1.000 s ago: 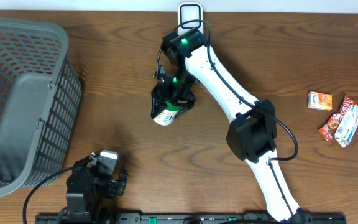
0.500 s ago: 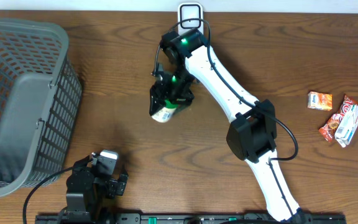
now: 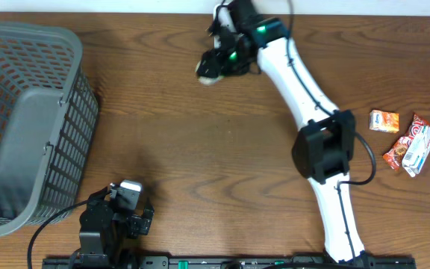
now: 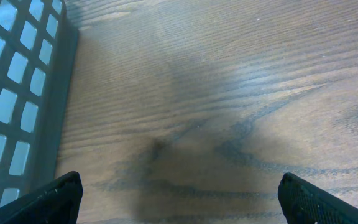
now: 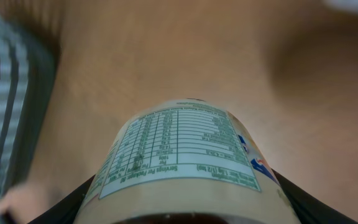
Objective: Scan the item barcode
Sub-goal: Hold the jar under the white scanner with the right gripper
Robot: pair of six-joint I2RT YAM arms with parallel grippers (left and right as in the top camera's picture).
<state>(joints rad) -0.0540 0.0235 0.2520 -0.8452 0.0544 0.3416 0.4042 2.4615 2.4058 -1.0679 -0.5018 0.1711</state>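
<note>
Gripped in the right gripper (image 3: 222,63), jaws part-way apart and pressed on both sides: cream bottle (image 5: 179,162), nutrition label facing the wrist camera. Located well to the right of the basket (image 3: 21,112), level with its far rim. Near the basket's front right corner: left gripper (image 4: 182,196), spread wide, holding nothing, above the wooden table (image 4: 229,93).

In the overhead view, the basket (image 3: 28,119) filled the left side of the surface (image 3: 200,164). The container (image 3: 207,69) sat at upper centre, held in the right claw (image 3: 216,63) and well apart from the basket. At the far right edge lay a small packet (image 3: 384,120), with larger packets (image 3: 413,146) just below and right of it. The left claw (image 3: 129,190) sat at lower left, near the basket's lower corner.
</note>
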